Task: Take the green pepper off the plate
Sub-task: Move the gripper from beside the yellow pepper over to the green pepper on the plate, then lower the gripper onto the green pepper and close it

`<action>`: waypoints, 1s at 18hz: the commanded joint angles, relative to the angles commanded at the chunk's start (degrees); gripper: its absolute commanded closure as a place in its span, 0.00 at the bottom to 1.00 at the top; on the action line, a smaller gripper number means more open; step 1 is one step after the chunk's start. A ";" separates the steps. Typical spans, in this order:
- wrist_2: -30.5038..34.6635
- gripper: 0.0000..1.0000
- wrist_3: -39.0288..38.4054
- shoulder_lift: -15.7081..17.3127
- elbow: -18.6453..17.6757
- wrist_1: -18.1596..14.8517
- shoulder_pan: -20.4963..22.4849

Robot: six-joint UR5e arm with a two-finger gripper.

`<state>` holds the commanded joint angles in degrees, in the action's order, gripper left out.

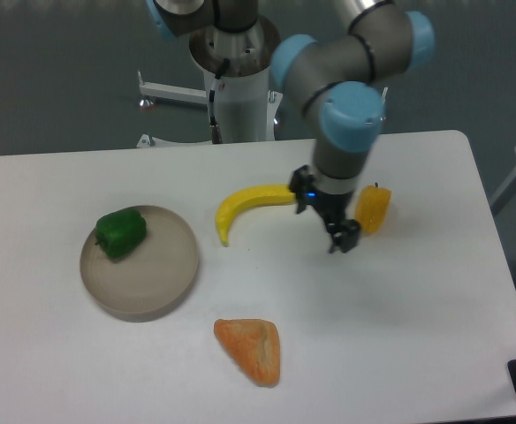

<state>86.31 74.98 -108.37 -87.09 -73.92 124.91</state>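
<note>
meanwhile the green pepper (pixel 121 233) sits at the plate (pixel 152 291)'s far-left rim; the gripper (pixel 329 221), empty, jaws apart, hovers mid-table.

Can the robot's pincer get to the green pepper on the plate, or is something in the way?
Probably yes. The green pepper sits uncovered at the back left of the plate, nothing on top of it. The pincer hangs to its right, near the banana, which lies low on the table and should be easy to pass over.

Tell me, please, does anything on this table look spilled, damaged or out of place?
Nothing stands out. The green pepper lies on the plate; banana, yellow pepper and orange wedge rest apart and intact.
</note>
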 joint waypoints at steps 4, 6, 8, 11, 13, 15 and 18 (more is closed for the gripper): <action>-0.09 0.00 -8.86 1.59 -3.96 0.44 -6.59; -0.09 0.00 -14.74 1.15 -4.23 0.53 -9.75; 0.00 0.00 -19.94 0.62 -4.06 0.70 -11.61; -1.93 0.00 -23.11 -0.78 -4.32 0.97 -14.51; -3.07 0.00 -26.36 -1.66 -4.32 1.05 -16.44; -3.16 0.00 -31.19 -2.89 -3.88 2.80 -19.33; -3.16 0.00 -32.88 -3.86 -4.14 3.16 -21.10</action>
<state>83.14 42.10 -112.23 -91.23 -70.75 103.80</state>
